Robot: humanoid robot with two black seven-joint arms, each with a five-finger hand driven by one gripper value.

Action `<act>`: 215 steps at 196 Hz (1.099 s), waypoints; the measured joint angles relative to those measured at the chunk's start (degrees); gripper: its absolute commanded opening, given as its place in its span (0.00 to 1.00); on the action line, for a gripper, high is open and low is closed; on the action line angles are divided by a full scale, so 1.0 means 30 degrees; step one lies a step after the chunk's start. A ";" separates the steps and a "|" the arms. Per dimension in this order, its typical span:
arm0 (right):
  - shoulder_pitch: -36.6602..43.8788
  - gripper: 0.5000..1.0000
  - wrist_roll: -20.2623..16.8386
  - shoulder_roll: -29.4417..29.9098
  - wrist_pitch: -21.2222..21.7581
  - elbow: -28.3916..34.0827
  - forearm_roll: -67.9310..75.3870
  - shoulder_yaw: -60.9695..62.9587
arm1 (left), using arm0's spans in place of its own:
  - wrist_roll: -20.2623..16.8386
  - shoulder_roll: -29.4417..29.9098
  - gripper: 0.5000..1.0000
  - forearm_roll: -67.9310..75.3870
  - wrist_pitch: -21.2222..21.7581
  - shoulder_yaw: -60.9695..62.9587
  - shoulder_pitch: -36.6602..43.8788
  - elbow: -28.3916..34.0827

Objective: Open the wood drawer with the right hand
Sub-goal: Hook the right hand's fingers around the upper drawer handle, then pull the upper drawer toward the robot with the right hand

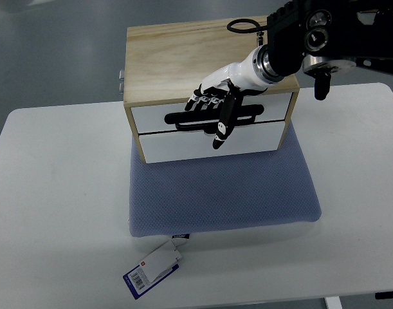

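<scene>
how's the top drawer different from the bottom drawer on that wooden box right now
The right hand has its fingers on the top drawer, at its black handle; the bottom drawer is touched at most by the thumb tip. The top drawer's handle shows; none is visible on the bottom one. Both have white fronts and look closed.

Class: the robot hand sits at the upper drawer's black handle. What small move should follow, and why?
Probably a short pull straight toward the camera. The right robot hand has its fingers curled over the black handle of the upper drawer, whose front looks flush with the wooden cabinet, apparently closed.
</scene>
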 measured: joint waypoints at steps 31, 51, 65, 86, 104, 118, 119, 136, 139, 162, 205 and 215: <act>-0.0327 0.88 -0.0018 0.0015 -0.0066 -0.0019 -0.0101 -0.0209 | 0.0000 0.0000 1.00 0.0000 0.0000 0.0000 0.0000 0.0012; -0.0536 0.88 -0.0035 0.0016 -0.0067 -0.0081 -0.0147 -0.0231 | 0.0000 0.0000 1.00 -0.0001 0.0000 -0.0011 0.0000 0.0028; -0.0678 0.88 -0.0037 0.0017 -0.0065 -0.0147 -0.0260 -0.0246 | 0.0000 0.0000 1.00 -0.0001 0.0000 -0.0022 0.0000 0.0033; -0.0991 0.88 -0.0036 0.0017 -0.0063 -0.0245 -0.0594 -0.0267 | 0.0000 0.0000 1.00 -0.0003 0.0000 -0.0025 0.0001 0.0035; -0.1251 0.88 -0.0028 0.0017 -0.0063 -0.0292 -0.0845 -0.0309 | 0.0000 0.0000 1.00 -0.0004 0.0000 -0.0026 0.0001 0.0056; -0.1337 0.88 -0.0021 0.0017 -0.0063 -0.0302 -0.0904 -0.0319 | 0.0000 0.0000 1.00 -0.0004 0.0000 -0.0026 0.0001 0.0063; -0.1340 0.88 -0.0021 0.0017 -0.0063 -0.0302 -0.0906 -0.0319 | 0.0000 0.0000 1.00 -0.0004 0.0000 -0.0026 0.0001 0.0063; -0.1378 0.88 -0.0016 0.0027 -0.0062 -0.0304 -0.0920 -0.0321 | 0.0000 0.0000 1.00 -0.0004 0.0000 -0.0027 0.0001 0.0064; -0.1393 0.88 -0.0014 0.0034 -0.0060 -0.0304 -0.0920 -0.0321 | 0.0000 0.0000 1.00 -0.0004 0.0000 -0.0026 0.0001 0.0064; -0.1527 0.88 -0.0013 0.0157 -0.0058 -0.0306 -0.0945 -0.0321 | 0.0000 0.0000 1.00 -0.0014 0.0000 -0.0026 0.0001 0.0064; -0.1744 0.88 -0.0013 0.0427 0.0007 -0.0370 -0.0990 -0.0411 | 0.0000 0.0000 1.00 -0.0036 0.0000 -0.0026 0.0001 0.0089; -0.1772 0.88 -0.0013 0.0476 0.0034 -0.0415 -0.0993 -0.0431 | 0.0000 0.0000 1.00 -0.0036 0.0000 -0.0026 0.0001 0.0092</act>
